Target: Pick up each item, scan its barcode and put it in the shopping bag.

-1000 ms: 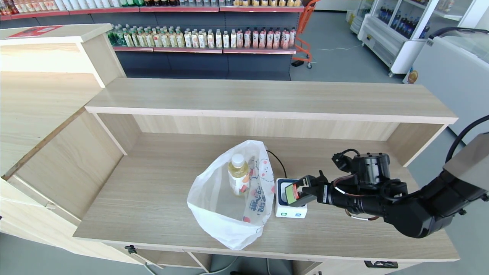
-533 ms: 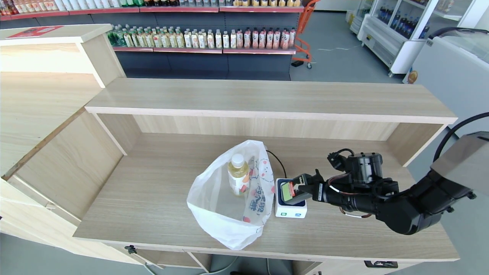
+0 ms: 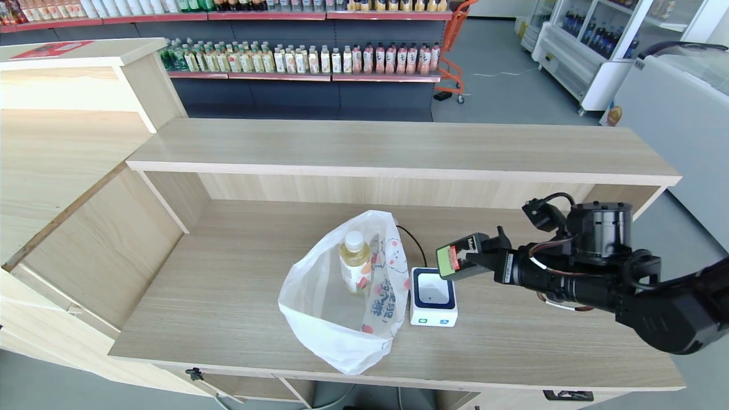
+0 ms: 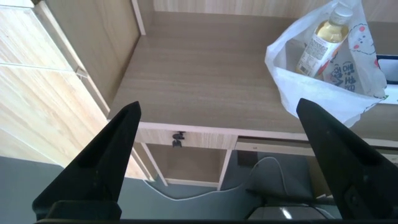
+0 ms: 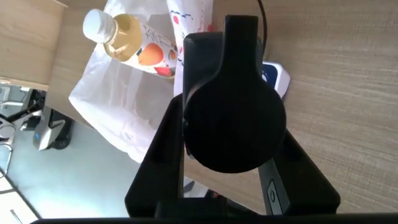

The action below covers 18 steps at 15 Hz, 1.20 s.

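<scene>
My right gripper (image 3: 474,259) is shut on a small dark pack with a green and red label (image 3: 457,257), held in the air a little above and behind the white barcode scanner (image 3: 433,297). In the right wrist view the pack (image 5: 230,118) is a dark shape between the fingers. The white shopping bag (image 3: 342,319) stands open just left of the scanner, with a yellow drink bottle (image 3: 354,266) upright inside it. My left gripper (image 4: 217,168) hangs open and empty off the counter's front edge, to the left of the bag (image 4: 311,87).
The wooden counter (image 3: 228,296) has a raised back ledge (image 3: 398,148) and side walls. The scanner's black cable (image 3: 414,242) runs back behind the bag. Bare counter lies left of the bag and right of the scanner. Store shelves and freezers stand beyond.
My right gripper has lifted the pack up off the scanner's face and drawn it slightly right. The bag, bottle and scanner have stayed put.
</scene>
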### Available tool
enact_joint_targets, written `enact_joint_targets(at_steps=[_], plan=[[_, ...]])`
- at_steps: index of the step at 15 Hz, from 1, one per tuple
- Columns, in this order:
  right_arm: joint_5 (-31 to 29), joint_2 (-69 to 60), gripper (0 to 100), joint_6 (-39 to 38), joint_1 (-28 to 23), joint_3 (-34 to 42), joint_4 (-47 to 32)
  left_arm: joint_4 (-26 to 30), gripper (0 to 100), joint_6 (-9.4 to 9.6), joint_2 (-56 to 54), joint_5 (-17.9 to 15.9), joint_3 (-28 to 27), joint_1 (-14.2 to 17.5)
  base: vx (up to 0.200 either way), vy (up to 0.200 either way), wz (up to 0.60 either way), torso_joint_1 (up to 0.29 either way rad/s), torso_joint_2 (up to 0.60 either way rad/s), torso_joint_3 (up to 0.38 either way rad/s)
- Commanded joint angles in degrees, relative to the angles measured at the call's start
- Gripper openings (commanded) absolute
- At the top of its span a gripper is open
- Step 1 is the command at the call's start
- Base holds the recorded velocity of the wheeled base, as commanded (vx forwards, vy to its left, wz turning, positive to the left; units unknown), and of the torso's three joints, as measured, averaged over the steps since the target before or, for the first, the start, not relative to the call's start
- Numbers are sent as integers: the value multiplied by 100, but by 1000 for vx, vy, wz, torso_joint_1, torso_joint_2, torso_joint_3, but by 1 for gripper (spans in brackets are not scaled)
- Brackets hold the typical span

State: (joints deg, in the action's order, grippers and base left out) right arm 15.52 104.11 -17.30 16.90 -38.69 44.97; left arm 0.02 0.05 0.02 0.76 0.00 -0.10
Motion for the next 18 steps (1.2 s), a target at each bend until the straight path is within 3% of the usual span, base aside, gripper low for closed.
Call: enact_joint_targets(at_steps=[1, 4, 7, 10, 15, 18], plan=[[-14, -1481, 0, 201, -55, 600, -437, -2, 100, -5, -2, 4, 0, 1, 0, 200, 0, -12, -7, 12], [4, -2008, 0, 183, 24, 696, -1175, -2, 100, -5, -2, 4, 0, 1, 0, 200, 0, 22, 10, -2], [4, -1841, 0, 192, 33, 688, -1219, -2, 100, -22, -2, 4, 0, 1, 0, 200, 0, -9, 2, 9], [-5, -1516, 0, 192, 130, 723, -1219, -2, 100, -22, -2, 4, 0, 1, 0, 0, 0, 0, 0, 0], [-234, -321, 0, 280, 763, 389, -929, -2, 100, -22, -2, 4, 0, 1, 0, 0, 0, 0, 0, 0], [-532, 558, 0, 420, 921, 248, -287, -2, 100, -22, -2, 4, 0, 1, 0, 0, 0, 0, 0, 0]])
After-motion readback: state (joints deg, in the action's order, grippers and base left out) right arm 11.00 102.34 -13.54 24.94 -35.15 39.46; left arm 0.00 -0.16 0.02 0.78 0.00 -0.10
